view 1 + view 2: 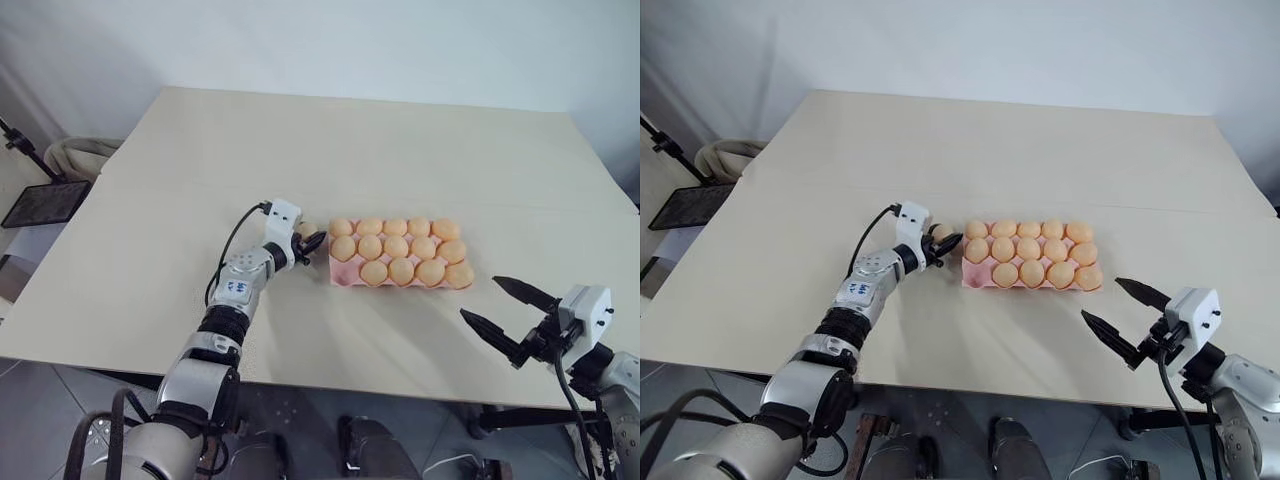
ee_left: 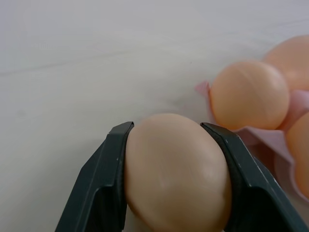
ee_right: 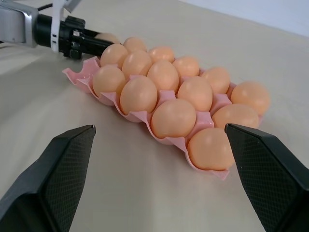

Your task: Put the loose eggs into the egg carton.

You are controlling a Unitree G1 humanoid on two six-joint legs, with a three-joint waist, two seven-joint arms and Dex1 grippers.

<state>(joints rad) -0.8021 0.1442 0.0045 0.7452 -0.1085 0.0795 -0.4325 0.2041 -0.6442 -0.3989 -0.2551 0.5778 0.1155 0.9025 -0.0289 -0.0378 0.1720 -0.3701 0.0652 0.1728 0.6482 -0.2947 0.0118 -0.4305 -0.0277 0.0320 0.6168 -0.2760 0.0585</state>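
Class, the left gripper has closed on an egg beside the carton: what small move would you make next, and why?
Probably lift the egg slightly. The left gripper is shut on it beside the carton, whose raised rim it must clear, and one near corner cup there looks empty.

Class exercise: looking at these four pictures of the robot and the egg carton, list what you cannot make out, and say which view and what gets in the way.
- Underside of the egg in the left pincer: left wrist view, cut off by the picture's edge.
- Whether that egg touches the table: head views, too small.
- Egg carton cup floors: right wrist view, covered by eggs.
- The floor of the carton's empty near-left cup: right wrist view, blocked by the cup's own wall.
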